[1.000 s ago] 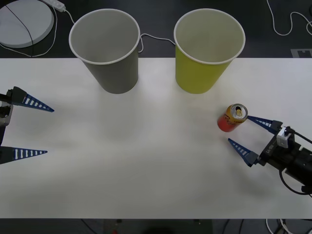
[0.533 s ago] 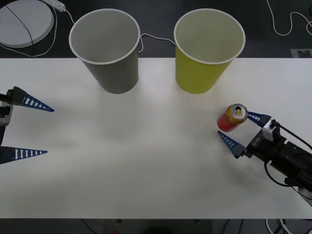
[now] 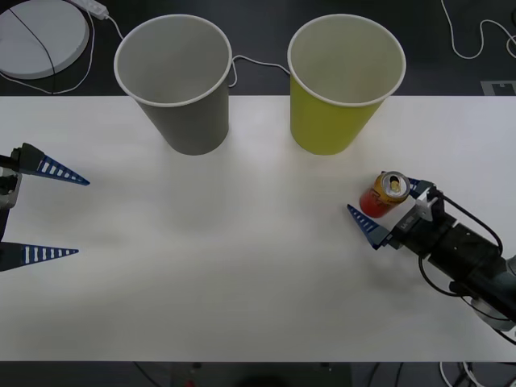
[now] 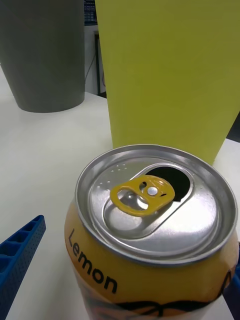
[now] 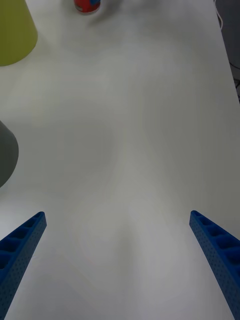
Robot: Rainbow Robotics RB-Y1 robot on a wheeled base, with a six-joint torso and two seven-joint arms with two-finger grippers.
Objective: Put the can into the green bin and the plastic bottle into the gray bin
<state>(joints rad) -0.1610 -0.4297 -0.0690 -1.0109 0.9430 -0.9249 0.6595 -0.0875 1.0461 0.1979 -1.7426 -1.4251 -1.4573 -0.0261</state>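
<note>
- The can (image 3: pixel 385 194) stands upright on the white bench (image 3: pixel 242 266), near the green bin (image 3: pixel 343 85) at the right side.
- The right gripper (image 3: pixel 385 208) straddles the can, fingers (image 3: pixel 364 225) apart on either side, not clamped.
- The gray bin (image 3: pixel 176 81) stands beside the green one.
- The left gripper (image 3: pixel 55 213) hovers at the bench's left edge, fingers spread wide.

Front view overhead, looking down on table (image 3: pixel 242 282); right wrist very near can (image 4: pixel 155 225); left wrist farther off.
</note>
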